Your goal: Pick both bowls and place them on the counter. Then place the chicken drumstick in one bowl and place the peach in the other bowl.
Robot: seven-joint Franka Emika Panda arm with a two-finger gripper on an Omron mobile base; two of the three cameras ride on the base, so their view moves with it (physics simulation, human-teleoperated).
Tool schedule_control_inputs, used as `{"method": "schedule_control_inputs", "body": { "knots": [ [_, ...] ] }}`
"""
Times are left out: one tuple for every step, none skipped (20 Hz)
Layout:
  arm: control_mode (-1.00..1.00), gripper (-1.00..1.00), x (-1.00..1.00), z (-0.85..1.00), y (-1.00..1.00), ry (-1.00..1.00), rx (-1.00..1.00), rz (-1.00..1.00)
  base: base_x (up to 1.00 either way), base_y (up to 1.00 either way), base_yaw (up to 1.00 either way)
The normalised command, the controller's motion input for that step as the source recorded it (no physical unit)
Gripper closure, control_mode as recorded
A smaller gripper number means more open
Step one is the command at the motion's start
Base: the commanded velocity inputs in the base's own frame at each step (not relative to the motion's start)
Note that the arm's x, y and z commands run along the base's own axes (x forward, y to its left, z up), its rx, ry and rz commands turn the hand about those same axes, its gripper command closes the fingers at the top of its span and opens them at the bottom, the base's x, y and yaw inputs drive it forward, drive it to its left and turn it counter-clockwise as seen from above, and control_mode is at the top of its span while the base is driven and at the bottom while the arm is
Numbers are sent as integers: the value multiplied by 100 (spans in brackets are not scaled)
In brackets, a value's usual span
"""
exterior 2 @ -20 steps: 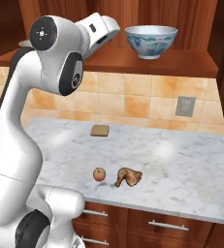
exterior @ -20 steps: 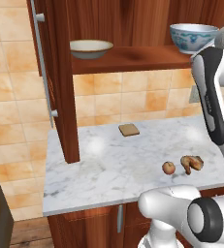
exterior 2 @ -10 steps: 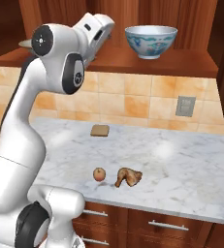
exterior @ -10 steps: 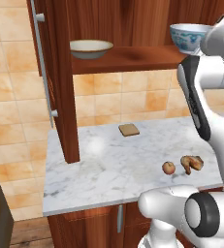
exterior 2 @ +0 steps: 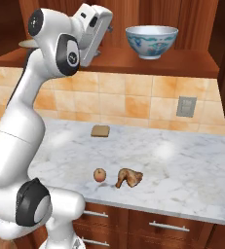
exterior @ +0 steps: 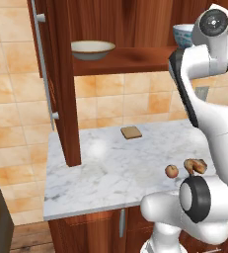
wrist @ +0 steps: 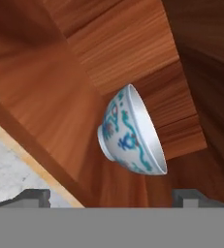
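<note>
Open-jawed gripper (wrist: pixel 111 198) faces the white and blue bowl (wrist: pixel 131 131) on the shelf (exterior 2: pixel 133 61)

The fingers stand wide apart, holding nothing; the bowl lies ahead between their lines, apart, nothing between. The tan bowl (exterior: pixel 93 49) sits further along. On the counter (exterior 2: pixel 182 160) below lie peach (exterior 2: pixel 100 174), drumstick (exterior 2: pixel 128 177) and bread slice (exterior 2: pixel 100 131).

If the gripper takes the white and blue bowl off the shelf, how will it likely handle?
The white and blue bowl looks glazed, so probably rigid and slippery. Its small foot under a deep rounded body suggests a push could tip it. The thin rim probably suits the open gripper.
</note>
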Motion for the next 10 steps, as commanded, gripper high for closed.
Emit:
{"method": "schedule_control_inputs", "body": {
  "knots": [
    [-100,-100,40,-4,0,8,0,-5,0,0,0],
    [-100,-100,47,0,0,9,0,-8,0,0,0],
    [-100,-100,44,-1,0,6,0,-9,0,0,0],
    [-100,-100,38,0,0,2,-2,-9,0,0,0],
    [-100,-100,40,-1,0,3,-2,-9,0,0,0],
    [-100,-100,39,-6,0,4,-4,-10,0,0,0],
    [-100,-100,39,-7,0,2,-3,-9,0,0,0],
    [-100,-100,43,-7,0,3,-3,-9,0,0,0],
    [-100,-100,44,-6,0,2,-3,-9,0,0,0],
    [-100,-100,47,-3,-2,2,-1,-6,0,0,0]
  ]
}}
